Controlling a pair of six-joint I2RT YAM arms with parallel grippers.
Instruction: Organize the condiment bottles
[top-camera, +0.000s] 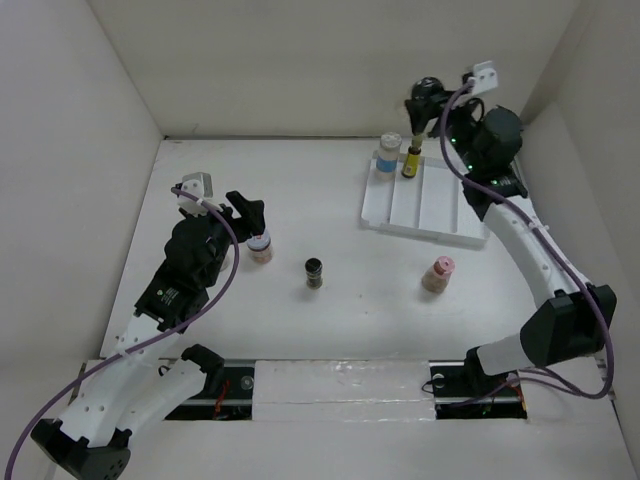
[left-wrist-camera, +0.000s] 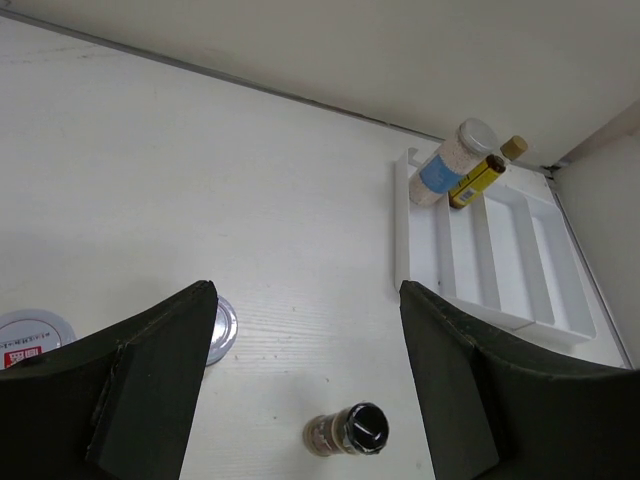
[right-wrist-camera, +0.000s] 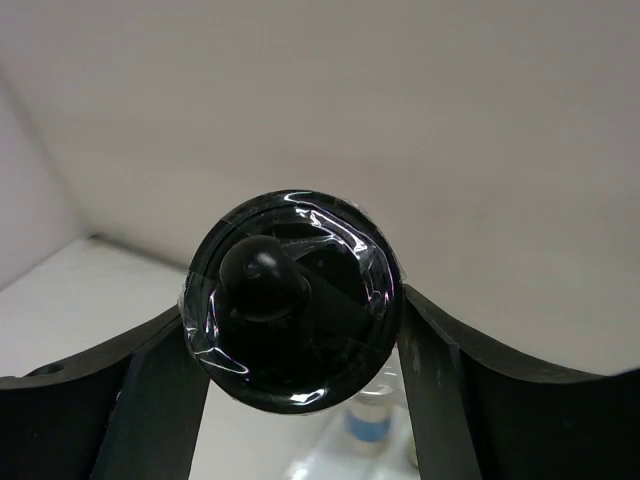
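Condiment bottles are spread over the white surface (top-camera: 300, 190) in the overhead view. A blue-labelled white-lidded jar (top-camera: 387, 153) and a slim amber yellow-labelled bottle (top-camera: 410, 160) stand at the far end of the white divided tray (top-camera: 430, 215), near the far right corner. The right end effector (top-camera: 425, 105) grips a black-capped jar (top-camera: 427, 92), raised near that end. A second black-capped jar (top-camera: 314, 272) stands mid-surface, with a pink-lidded beige jar (top-camera: 438, 274) to its right. A pale-lidded beige jar (top-camera: 260, 246) sits just beside the left end effector (top-camera: 250, 213).

From the left wrist, the left end effector (left-wrist-camera: 307, 290) is spread wide, gripping nothing, with the second black-capped jar (left-wrist-camera: 350, 432) beneath the gap.

From the right wrist, the right end effector (right-wrist-camera: 292, 330) is clamped on both sides of the glossy black cap, and the blue-labelled white-lidded jar (right-wrist-camera: 370, 420) is blurred below.
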